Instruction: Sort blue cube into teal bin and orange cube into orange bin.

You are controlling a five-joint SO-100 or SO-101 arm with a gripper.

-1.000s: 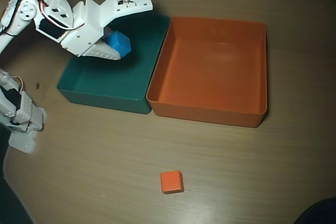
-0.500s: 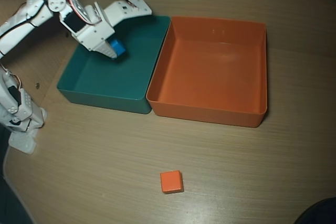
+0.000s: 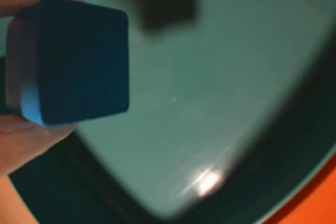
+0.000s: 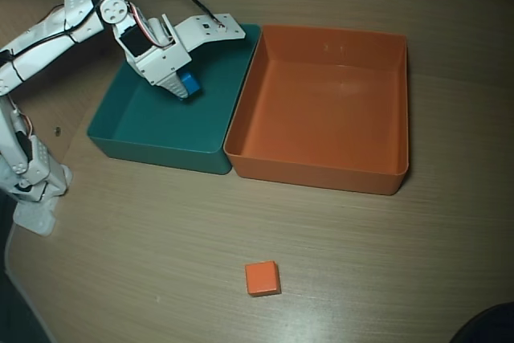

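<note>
Though half-hidden by hand [image 4: 183, 86], blue cube [image 4: 189, 83].

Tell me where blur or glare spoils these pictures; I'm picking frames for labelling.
Wrist view: soft focus throughout, the blue cube dark and blurred, a glare spot on the teal bin floor. Overhead view: sharp enough, evenly lit, dark corners; the orange cube is clear.
</note>
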